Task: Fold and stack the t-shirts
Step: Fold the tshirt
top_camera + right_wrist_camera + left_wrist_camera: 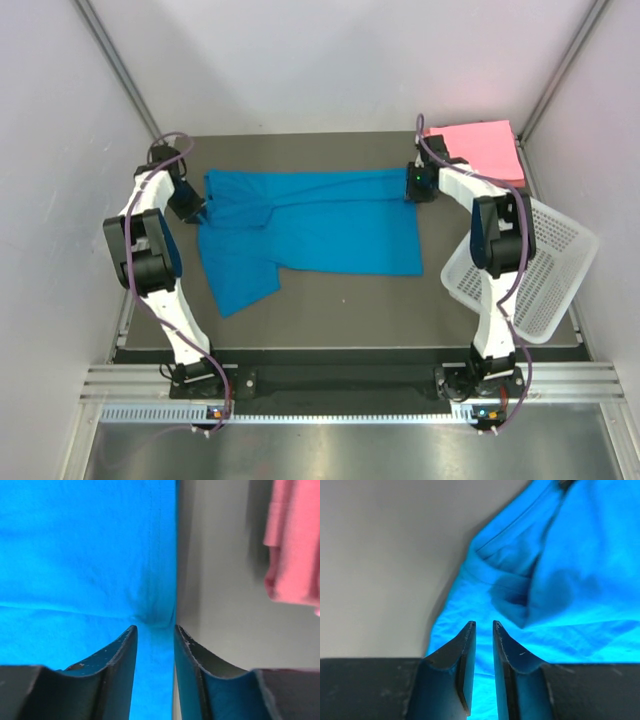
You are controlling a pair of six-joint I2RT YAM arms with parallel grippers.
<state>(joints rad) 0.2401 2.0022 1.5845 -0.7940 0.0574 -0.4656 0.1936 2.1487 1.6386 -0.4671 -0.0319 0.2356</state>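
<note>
The bright blue t-shirt (320, 225) lies spread across the dark table, folded lengthwise, with one sleeve part hanging toward the front left. My left gripper (197, 210) sits at the shirt's left end; in the left wrist view (484, 624) its jaws stand a little apart over the blue cloth (570, 580). My right gripper (415, 185) is at the shirt's right edge; in the right wrist view (154, 627) its jaws are parted over the hem (75, 555), which is puckered just ahead of the tips. Folded pink t-shirts (480, 148) are stacked at the back right corner.
A white perforated basket (540, 270) leans tilted at the table's right edge, beside the right arm. The pink stack (295, 545) shows to the right of the right gripper, with bare table between. White walls close in the table on three sides.
</note>
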